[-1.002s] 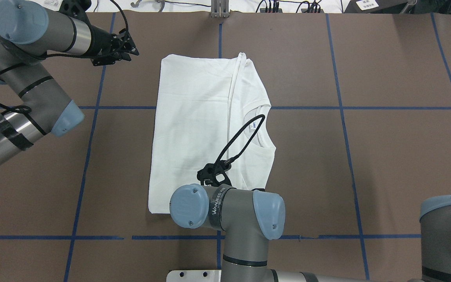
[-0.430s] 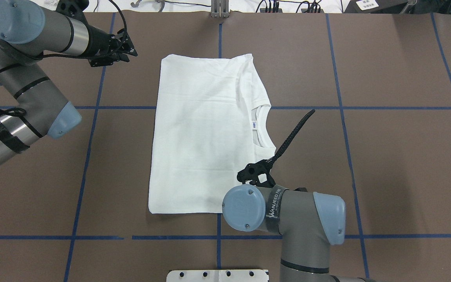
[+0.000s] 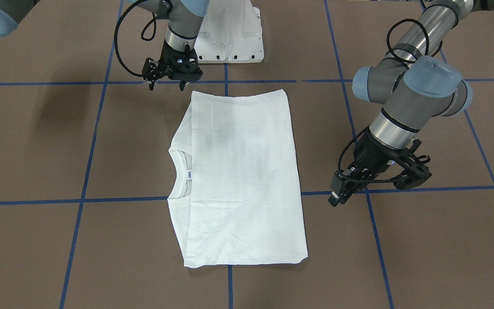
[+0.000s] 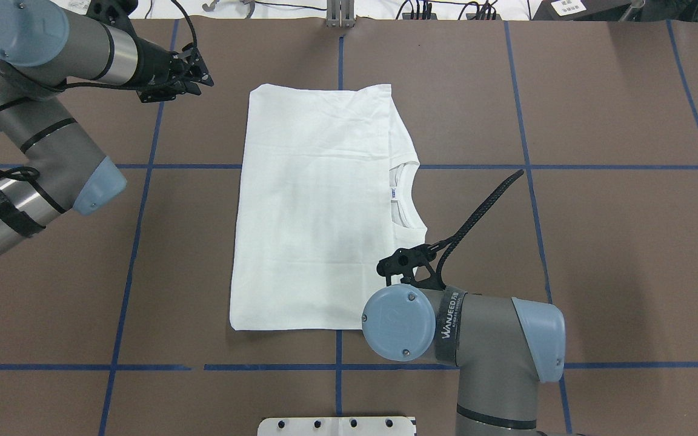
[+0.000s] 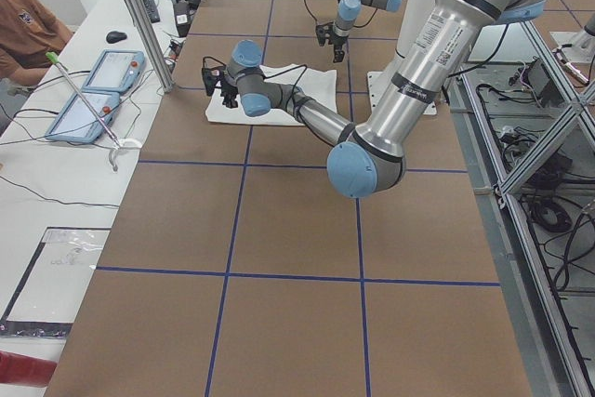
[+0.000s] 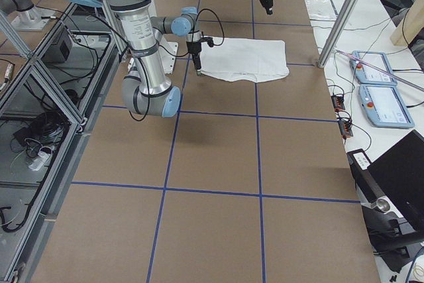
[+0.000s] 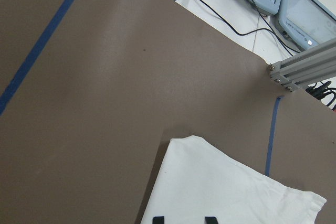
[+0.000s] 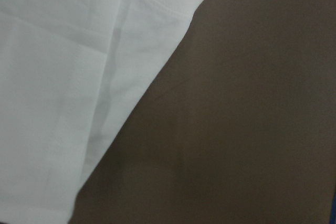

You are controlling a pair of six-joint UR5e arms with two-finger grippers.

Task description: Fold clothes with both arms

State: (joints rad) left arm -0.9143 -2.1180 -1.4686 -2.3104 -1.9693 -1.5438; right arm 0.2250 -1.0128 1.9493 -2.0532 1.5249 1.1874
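Note:
The white T-shirt [image 4: 319, 206] lies flat on the brown table, folded into a long rectangle, with its ribbed neck and label [image 4: 398, 197] at its right edge. It also shows in the front-facing view [image 3: 238, 180]. My left gripper [image 4: 203, 75] is open and empty, just off the shirt's far left corner; its fingertips [image 7: 158, 219] show in the left wrist view above that corner [image 7: 194, 150]. My right gripper [image 3: 166, 88] is open and empty beside the shirt's near right corner; in the overhead view the wrist [image 4: 400, 315] hides it. The right wrist view shows only that shirt corner [image 8: 63, 77].
The white pedestal base [image 3: 230, 38] stands at the table's near edge. Blue tape lines [image 4: 337, 367] grid the brown table [image 4: 597, 242]. Control tablets [image 5: 93, 90] and cables lie past the far edge by an aluminium post [image 7: 304, 69]. A person [image 5: 23, 25] sits there.
My right arm has swung right, from over the shirt's near edge to beside its near right corner. The shirt's raised fold line has settled flat. The left arm has hardly moved.

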